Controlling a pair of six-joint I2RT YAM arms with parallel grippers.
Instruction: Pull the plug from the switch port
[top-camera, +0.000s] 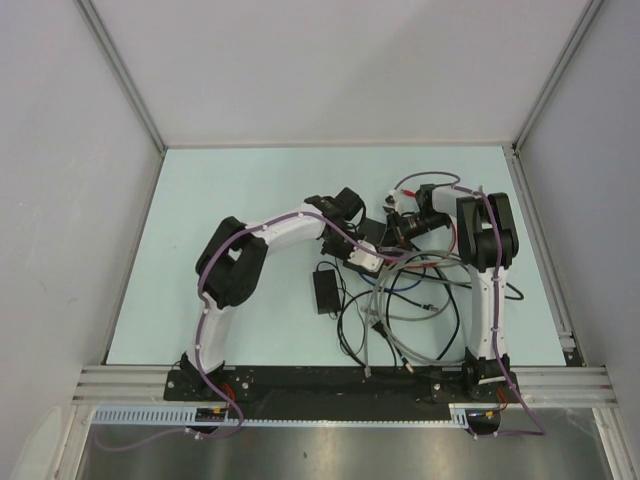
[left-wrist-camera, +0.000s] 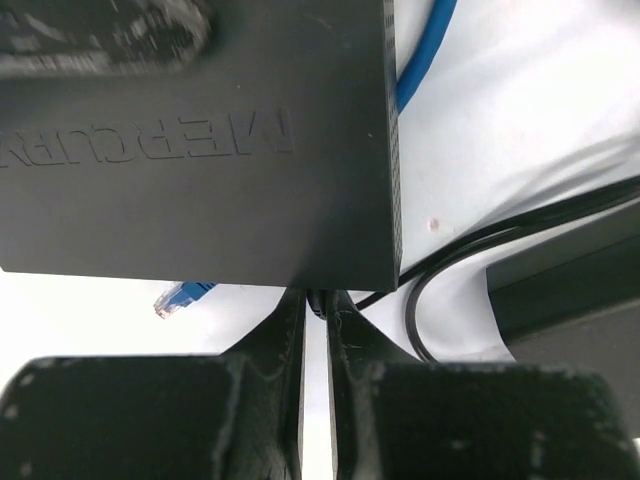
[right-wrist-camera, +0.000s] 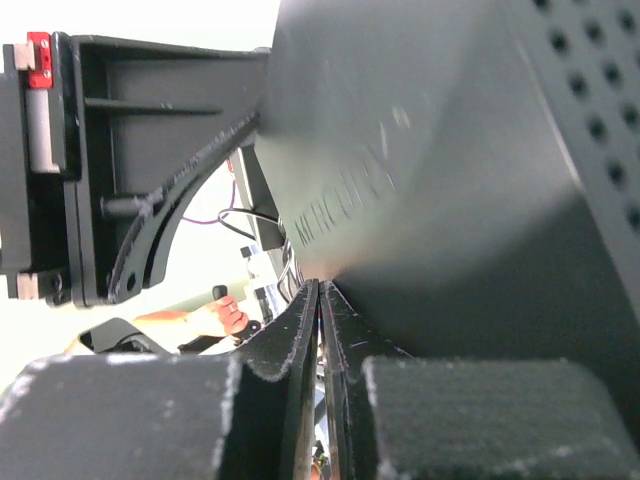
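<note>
The switch (left-wrist-camera: 200, 200) fills the upper left of my left wrist view. The plug (left-wrist-camera: 317, 299) of the black cord (left-wrist-camera: 480, 240) sits against its lower edge at mid-frame, so I judge it not yet pulled clear; a blue cable end (left-wrist-camera: 180, 297) lies loose beside it. My left gripper (left-wrist-camera: 318, 320) is pinched nearly together on what looks like that plug, and my right gripper (right-wrist-camera: 320, 300) is closed, tips against the switch's lettered face, holding nothing I can see.

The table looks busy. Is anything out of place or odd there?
Yes: a tangle of loose cables sprawls beside the right arm, and a blue connector lies unplugged by the switch.
</note>
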